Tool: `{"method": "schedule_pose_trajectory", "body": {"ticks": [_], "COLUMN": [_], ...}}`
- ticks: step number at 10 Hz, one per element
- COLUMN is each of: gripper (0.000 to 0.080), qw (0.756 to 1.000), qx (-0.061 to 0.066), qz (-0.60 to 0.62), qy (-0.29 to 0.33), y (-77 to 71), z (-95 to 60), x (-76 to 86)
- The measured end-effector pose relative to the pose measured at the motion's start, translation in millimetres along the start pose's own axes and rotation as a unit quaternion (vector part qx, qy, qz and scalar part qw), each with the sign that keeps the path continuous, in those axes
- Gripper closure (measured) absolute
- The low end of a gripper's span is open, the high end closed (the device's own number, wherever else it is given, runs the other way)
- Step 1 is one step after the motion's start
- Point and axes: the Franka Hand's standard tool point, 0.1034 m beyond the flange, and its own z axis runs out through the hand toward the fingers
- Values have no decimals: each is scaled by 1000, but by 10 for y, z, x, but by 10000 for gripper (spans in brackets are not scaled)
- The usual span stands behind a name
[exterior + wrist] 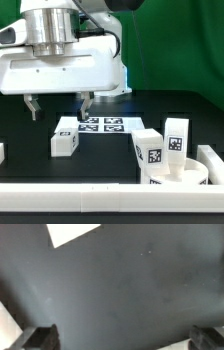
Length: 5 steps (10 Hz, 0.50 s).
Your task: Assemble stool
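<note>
Hovering over the black table [30, 135], your gripper [59, 104] is released, with the jaws spread wide and nothing between them. Its fingers [85, 102] hang clear of the surface, above the spot where the marker board [101, 124] meets the loose leg [66, 139]. The wrist view agrees: the gripper [124, 338] shows both fingers [42, 336] at the frame edge, and only bare dark table [120, 286] lies between them. A white corner [70, 232] pokes into that view, and a white sliver [7, 322] shows at the edge. You cannot tell which parts these are.

Stool parts, exterior view:
- The seat [182, 179], round and white, rests on the table at the exterior view's right. It is tucked into the corner of the border rail [90, 190].
- The upright leg [176, 140] stands vertical at the seat with its tags facing the camera. Its lower end meets the seat's top, but you cannot tell whether it is plugged in or just resting there.
- The tilted leg [148, 148] has its tags facing the camera. It is at the seat's left side in the exterior view.
- The loose leg sits on the table just beside the marker board's corner, under the gripper's fingers but apart from them. It is well apart from the seat.

A white scrap [2, 152] is cut off at the exterior view's left edge and you cannot identify it.
</note>
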Motion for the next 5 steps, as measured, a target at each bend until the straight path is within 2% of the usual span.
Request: {"method": "schedule_pose_trajectory", "body": {"ticks": [1, 2, 3, 5], "gripper": [150, 150, 150, 150], "qw": [1000, 1000, 1000, 1000], "qx": [-11, -18, -19, -14], "qz": [1, -1, -3, -2], "qy": [5, 6, 5, -12], "y": [129, 183, 188, 163], "z": [152, 249, 275, 282], "x": [-41, -78, -94, -118]}}
